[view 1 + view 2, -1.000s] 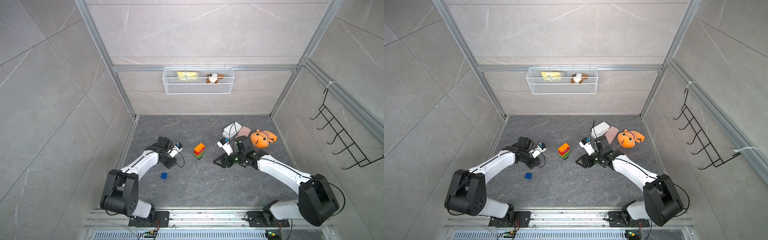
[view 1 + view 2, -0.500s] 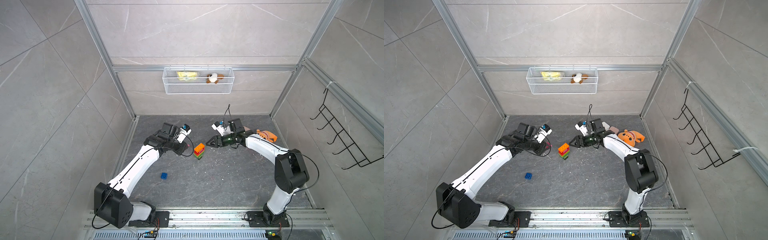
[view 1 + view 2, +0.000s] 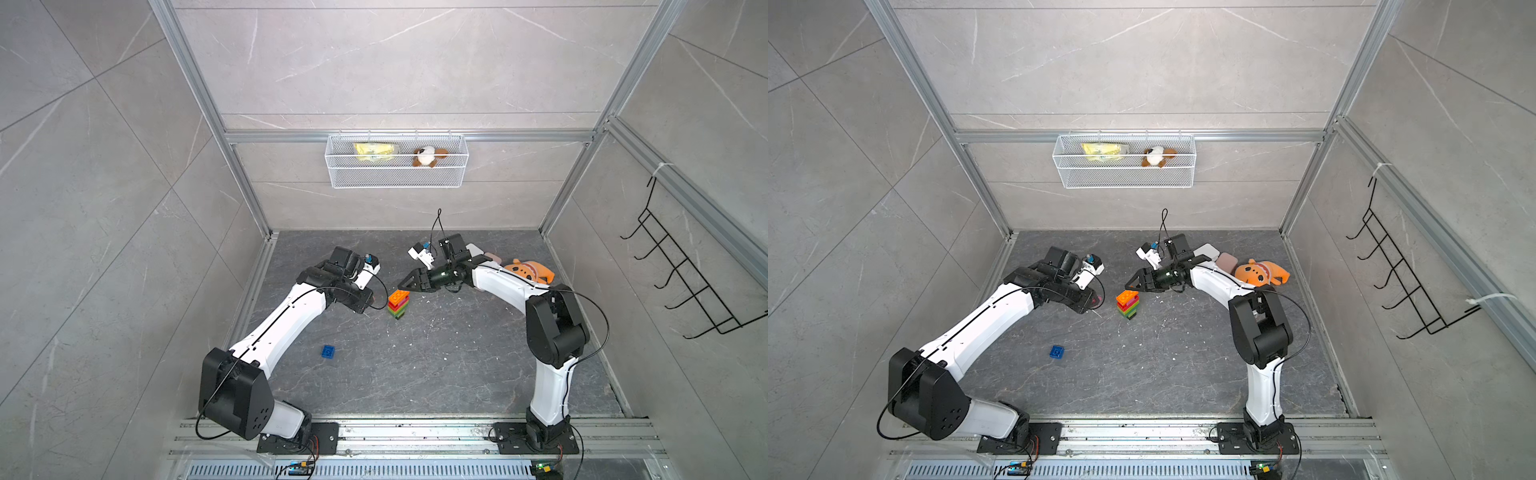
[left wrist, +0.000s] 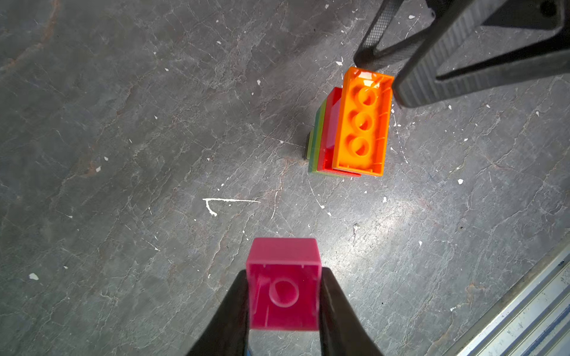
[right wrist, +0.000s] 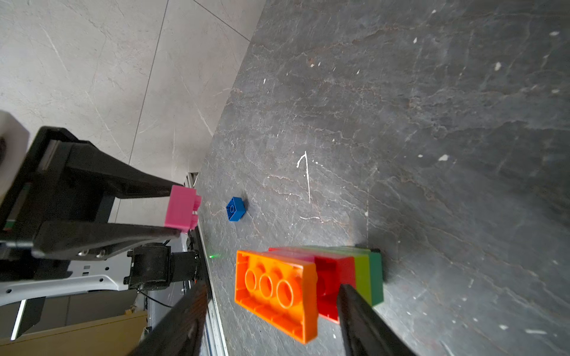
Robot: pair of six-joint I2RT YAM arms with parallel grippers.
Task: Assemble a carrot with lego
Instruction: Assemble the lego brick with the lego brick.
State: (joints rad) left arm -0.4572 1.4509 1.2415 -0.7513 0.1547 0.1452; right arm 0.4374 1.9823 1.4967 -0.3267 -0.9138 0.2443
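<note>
The carrot [image 3: 398, 304], a short stack of glossy hard-plastic lego bricks, stands on the dark grey, stone-veined surface [image 3: 415, 374] between the two arms. From the top down its layers are orange, magenta-pink, red, lime and dark green, with a small black piece at the foot. The rectangular orange top brick [image 4: 359, 123] lies hollow side up. Both wrist views show three round tubes inside its thin walls, which are too small to make out in both top views. The left jaws are closed on a square magenta-pink plastic brick [image 4: 283, 296], pinching two opposite side walls and holding it beside the carrot and apart from it. The left wrist view looks into the brick's hollow with its single tube, while the right wrist view shows its studs [image 5: 196, 200] facing out past the jaw tips. The right jaws stand wide and hold nothing, with a tip on either side of the orange brick; I cannot tell whether they touch it. The left wrist view shows fine ribbing on their black inner faces. A small square blue plastic brick [image 3: 328, 351] lies alone nearer the arm bases. White flecks and a thin hooked white scratch [image 4: 228, 202] mark the surface. Beyond the right arm lie a fuzzy orange plush toy [image 3: 528, 270], a flat rounded white case [image 3: 1208, 250] and a flat rounded pink case [image 3: 1227, 262]. A white wire-mesh basket [image 3: 397, 176] hangs on the back wall.
</note>
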